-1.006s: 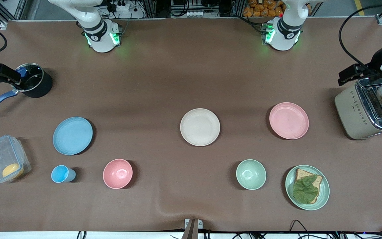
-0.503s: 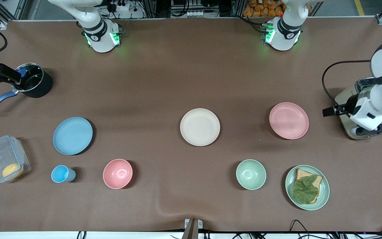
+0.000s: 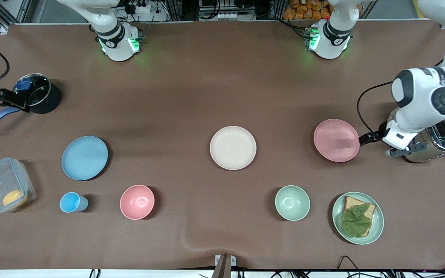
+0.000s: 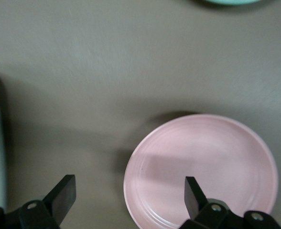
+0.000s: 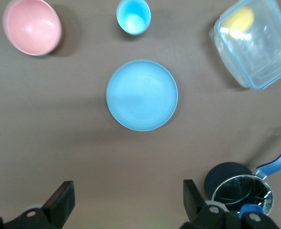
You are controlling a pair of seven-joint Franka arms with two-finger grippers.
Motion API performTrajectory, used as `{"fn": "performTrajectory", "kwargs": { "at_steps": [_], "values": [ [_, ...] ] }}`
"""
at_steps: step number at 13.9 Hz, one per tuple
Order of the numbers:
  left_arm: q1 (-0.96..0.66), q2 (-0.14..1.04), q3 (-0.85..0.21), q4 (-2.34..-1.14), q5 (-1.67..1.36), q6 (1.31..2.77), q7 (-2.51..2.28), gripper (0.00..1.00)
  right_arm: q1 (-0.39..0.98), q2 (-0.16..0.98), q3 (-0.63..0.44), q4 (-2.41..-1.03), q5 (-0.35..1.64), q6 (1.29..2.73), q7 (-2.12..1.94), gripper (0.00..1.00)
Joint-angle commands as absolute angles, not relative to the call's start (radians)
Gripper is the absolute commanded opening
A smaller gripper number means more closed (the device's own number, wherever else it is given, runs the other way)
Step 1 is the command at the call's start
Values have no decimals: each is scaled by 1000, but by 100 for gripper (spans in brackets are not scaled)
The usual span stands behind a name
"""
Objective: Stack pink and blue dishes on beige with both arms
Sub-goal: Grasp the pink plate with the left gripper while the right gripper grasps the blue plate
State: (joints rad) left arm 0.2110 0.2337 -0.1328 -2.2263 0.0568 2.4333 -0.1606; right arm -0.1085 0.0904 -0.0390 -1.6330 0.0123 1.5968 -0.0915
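At center frame sits the beige plate [image 3: 233, 148], pink plate [image 3: 336, 140] at right, blue plate [image 3: 84, 157] at left. Left gripper [image 4: 126, 195] hovers wide-open over the pink rim; right gripper [image 5: 126, 198], also spread, hangs at far left. Light, stiff, likely slick plates: pinch the rims.

Round matte pink plate [image 4: 201, 171]: lower rim cut off in left wrist view. Silver toaster [image 3: 437, 143]: largely hidden by white left arm [image 3: 419, 104].
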Motion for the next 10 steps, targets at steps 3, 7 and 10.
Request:
{"fn": "performTrajectory", "kwargs": {
  "at_steps": [3,7,10],
  "values": [
    [258,317,-144,-2240,72,2480,-143,100,-193,313,-23,-1623,17,1725,-127,100],
    [258,360,-146,-2237,71,2482,-143,74,-213,386,-23,-1764,15,1980,-127,100],
    [259,382,-146,-2235,71,2493,-143,47,-227,478,-23,-1787,15,2066,-126,100]
  ]
}}
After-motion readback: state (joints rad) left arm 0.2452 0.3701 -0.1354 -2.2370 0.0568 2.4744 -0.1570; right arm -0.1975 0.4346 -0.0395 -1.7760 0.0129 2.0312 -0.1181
